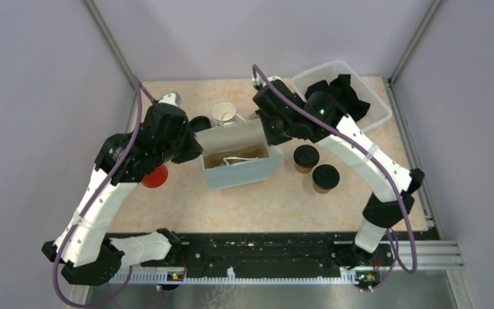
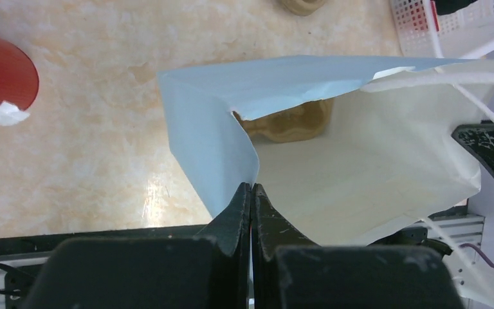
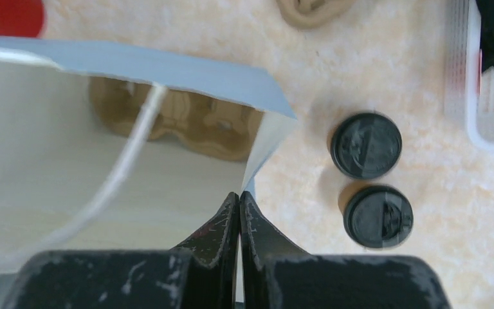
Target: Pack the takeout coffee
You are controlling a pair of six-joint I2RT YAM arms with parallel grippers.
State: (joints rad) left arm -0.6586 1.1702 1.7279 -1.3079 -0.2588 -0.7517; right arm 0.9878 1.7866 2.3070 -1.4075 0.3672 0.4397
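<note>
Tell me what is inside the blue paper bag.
The brown cardboard carrier lies in the bag, crossed by a white handle string. The bag's walls cover part of it. Both lidded cups stand outside.

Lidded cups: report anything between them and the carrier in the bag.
One wall of the bag stands between the cups and the carrier inside. Its mouth is open on top, with the left claw and right claw each shut on the rim; the right claw sits on the cups' side. Nothing else visible blocks the way.
</note>
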